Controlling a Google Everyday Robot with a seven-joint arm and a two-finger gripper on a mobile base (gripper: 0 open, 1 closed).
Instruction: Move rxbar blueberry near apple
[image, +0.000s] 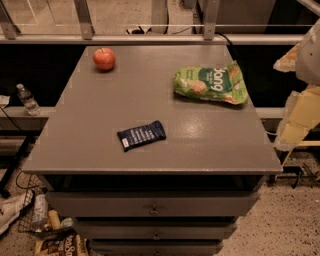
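Observation:
The rxbar blueberry (141, 135), a small flat navy wrapper with white lettering, lies on the grey table top (100, 115) near the front middle. The apple (104, 58), round and red-orange, stands at the far left corner of the table. The two are well apart. My gripper (300, 117) shows only as a pale, blurred shape at the right edge of the view, beside the table and off its surface, well to the right of the bar. It holds nothing that I can see.
A large crinkly green snack bag (212, 84) lies at the far right of the table. Drawers (152, 207) sit under the front edge. A water bottle (27, 100) stands on a ledge to the left. A railing (150, 37) runs behind the table. Clutter lies on the floor at the lower left.

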